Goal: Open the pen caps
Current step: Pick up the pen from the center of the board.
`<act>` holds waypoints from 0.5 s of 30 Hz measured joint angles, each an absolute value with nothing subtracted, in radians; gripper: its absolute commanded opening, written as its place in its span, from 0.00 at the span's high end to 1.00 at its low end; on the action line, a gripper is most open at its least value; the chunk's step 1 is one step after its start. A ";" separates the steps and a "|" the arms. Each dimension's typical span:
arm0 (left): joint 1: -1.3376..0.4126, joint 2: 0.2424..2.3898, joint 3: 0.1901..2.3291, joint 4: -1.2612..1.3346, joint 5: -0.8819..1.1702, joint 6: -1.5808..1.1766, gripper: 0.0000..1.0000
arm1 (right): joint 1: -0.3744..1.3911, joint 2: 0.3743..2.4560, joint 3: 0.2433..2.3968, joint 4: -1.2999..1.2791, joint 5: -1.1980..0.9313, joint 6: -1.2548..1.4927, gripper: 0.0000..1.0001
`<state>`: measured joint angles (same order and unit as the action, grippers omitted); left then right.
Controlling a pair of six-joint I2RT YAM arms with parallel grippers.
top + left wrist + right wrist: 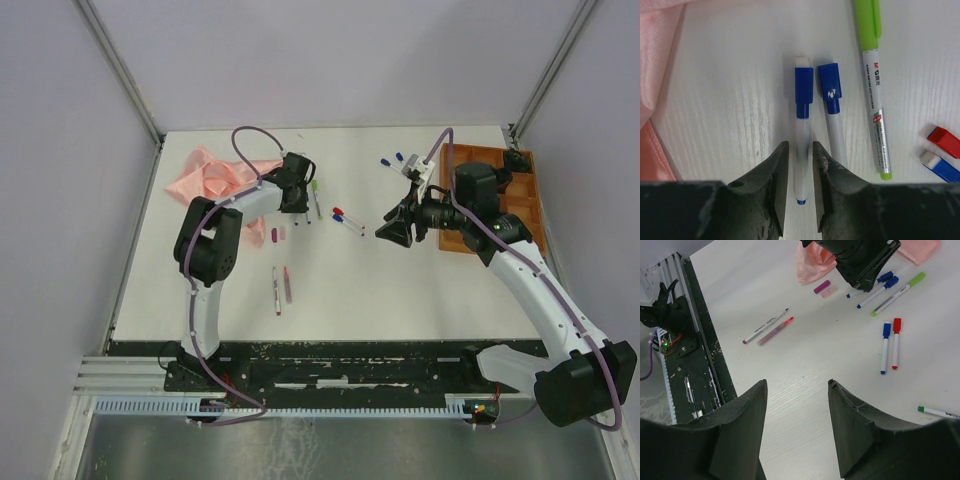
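My left gripper [800,144] is low over the table, its jaws narrowly open on either side of the white barrel of a blue-capped pen [802,125]. A thin gap shows on each side. A second blue-capped pen [832,115] lies just to its right, then a green pen [872,75]. In the top view this gripper [300,203] is by the pink cloth. My right gripper [797,382] is partly open and empty above bare table, also in the top view [385,232]. A red-capped pen [896,342] and a blue-capped pen [885,347] lie together. A loose purple cap [821,286] lies near the left arm.
A pink cloth [215,175] lies at the back left. An orange tray [500,195] stands at the right, under the right arm. Two thin pens [282,288] lie near the front middle. More pens [392,160] lie at the back. A green-ended pen [937,412] lies near the right gripper.
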<state>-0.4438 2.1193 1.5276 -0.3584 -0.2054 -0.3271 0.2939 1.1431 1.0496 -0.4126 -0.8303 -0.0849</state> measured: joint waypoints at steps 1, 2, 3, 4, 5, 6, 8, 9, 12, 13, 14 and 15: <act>-0.442 2.125 1.528 -0.361 -0.203 -0.327 0.69 | 0.294 1.143 1.050 -0.413 -0.830 -0.085 0.41; -0.441 2.130 1.529 -0.361 -0.203 -0.327 0.70 | 0.294 1.143 1.050 -0.413 -0.830 -0.085 0.41; -0.440 2.131 1.534 -0.361 -0.199 -0.327 0.71 | 0.294 1.143 1.050 -0.413 -0.830 -0.085 0.41; -0.439 2.134 1.538 -0.362 -0.198 -0.327 0.72 | 0.294 1.143 1.050 -0.413 -0.830 -0.085 0.41; -0.438 2.135 1.539 -0.361 -0.197 -0.327 0.72 | 0.294 1.143 1.050 -0.413 -0.830 -0.085 0.41; -0.438 2.135 1.540 -0.362 -0.195 -0.327 0.73 | 0.294 1.143 1.050 -0.413 -0.830 -0.085 0.41; -0.438 2.135 1.540 -0.362 -0.188 -0.327 0.75 | 0.294 1.143 1.050 -0.413 -0.830 -0.085 0.41; -0.437 2.136 1.540 -0.362 -0.184 -0.327 0.77 | 0.294 1.143 1.050 -0.413 -0.830 -0.085 0.41; -0.433 2.139 1.545 -0.363 -0.180 -0.327 0.82 | 0.294 1.143 1.050 -0.413 -0.831 -0.084 0.41; -0.432 2.140 1.546 -0.362 -0.179 -0.327 0.84 | 0.294 1.143 1.050 -0.413 -0.831 -0.084 0.41; -0.431 2.141 1.547 -0.362 -0.177 -0.327 0.86 | 0.294 1.143 1.050 -0.413 -0.831 -0.084 0.41; -0.431 2.141 1.547 -0.363 -0.176 -0.327 0.88 | 0.294 1.143 1.050 -0.413 -0.832 -0.084 0.41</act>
<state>-0.4309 2.1407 1.5475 -0.3626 -0.1757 -0.3271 0.2939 1.1431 1.0500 -0.4126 -0.8318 -0.0841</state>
